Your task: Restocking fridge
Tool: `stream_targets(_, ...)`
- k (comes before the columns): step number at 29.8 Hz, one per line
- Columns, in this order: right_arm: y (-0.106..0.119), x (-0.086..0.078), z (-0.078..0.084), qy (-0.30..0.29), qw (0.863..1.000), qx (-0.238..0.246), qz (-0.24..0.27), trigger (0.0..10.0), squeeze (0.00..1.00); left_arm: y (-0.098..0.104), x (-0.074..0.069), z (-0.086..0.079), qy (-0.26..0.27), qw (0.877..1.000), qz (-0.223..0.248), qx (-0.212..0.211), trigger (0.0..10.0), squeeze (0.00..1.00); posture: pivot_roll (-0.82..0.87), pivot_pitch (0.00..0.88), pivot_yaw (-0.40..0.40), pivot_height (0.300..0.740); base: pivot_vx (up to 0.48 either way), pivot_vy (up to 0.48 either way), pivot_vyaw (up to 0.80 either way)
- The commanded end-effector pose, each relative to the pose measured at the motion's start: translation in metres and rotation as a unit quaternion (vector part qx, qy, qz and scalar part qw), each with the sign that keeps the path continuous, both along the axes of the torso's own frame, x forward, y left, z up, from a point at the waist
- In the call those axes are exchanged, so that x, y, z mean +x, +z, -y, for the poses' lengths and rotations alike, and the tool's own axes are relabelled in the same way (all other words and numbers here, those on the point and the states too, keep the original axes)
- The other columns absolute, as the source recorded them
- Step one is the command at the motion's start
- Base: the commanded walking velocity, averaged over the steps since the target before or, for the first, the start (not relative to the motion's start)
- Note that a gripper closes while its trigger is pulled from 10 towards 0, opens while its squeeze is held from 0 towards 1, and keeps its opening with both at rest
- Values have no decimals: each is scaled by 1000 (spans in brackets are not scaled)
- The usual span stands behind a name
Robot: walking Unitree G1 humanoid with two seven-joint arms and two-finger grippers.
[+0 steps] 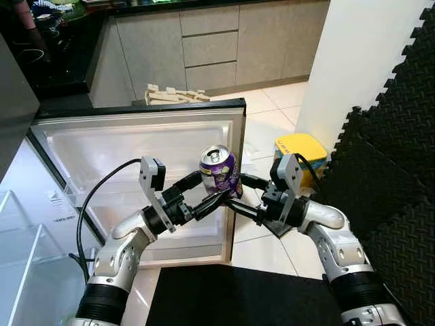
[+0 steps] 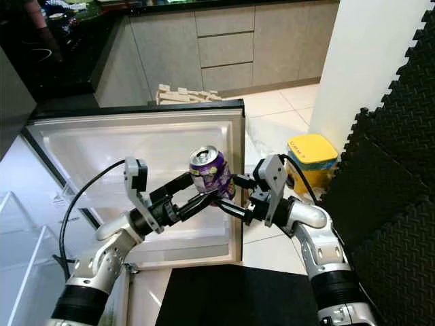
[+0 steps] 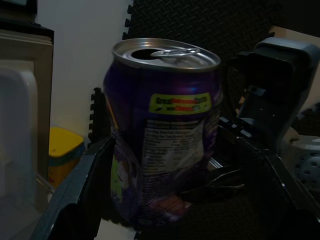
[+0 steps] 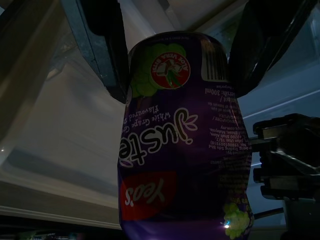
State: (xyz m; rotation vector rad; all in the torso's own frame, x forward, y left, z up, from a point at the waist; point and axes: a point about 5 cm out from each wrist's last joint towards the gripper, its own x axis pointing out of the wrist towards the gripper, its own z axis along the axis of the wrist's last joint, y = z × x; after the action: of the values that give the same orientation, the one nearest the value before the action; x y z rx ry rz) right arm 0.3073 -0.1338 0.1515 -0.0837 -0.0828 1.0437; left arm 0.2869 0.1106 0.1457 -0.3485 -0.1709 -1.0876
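Purple can [image 1: 219, 170] sits in mid-air just in front of the open fridge door [image 1: 136, 146], near the door's free edge, upright with a slight tilt, tab end up (already opened, you can see the hole in the left wrist view). Left gripper [image 1: 212, 192] comes in from the door's hinge side; its fingers [image 3: 75, 185] sit on either side of the can's lower half, pinching it. Right gripper [image 1: 233, 192] meets it from the opposite side, fingers [image 4: 107, 45] clamped on the can body too, so you've got both claws on one can. Fridge door stands swung wide behind both grippers, white inner liner facing you. Yellow bin [image 1: 301, 151] stands on the floor tiles beyond the door's free edge, well apart from the can. Grey cabinets [image 1: 211, 44] run behind the door.
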Motion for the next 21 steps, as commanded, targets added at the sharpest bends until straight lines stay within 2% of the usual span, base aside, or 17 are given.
stream_targets(1,0,-1,-4,11,1000,3,3,10000,0,-6,-1,1,6,1000,-8,0,10000,0,-51,18,35,740,0,0,0)
stream_targets(4,-1,-2,-4,13,1000,3,3,10000,0,-6,0,1,13,1000,-6,4,10000,0,-53,20,36,740,0,0,0)
stream_targets(9,-2,-3,-4,19,1000,2,1,10000,0,-6,8,1,54,998,-2,12,10000,0,-55,19,34,740,0,0,0)
stream_targets(21,-2,-4,-6,27,1000,2,-2,10000,0,-7,8,8,65,998,-3,7,10000,0,-52,15,31,740,0,0,0)
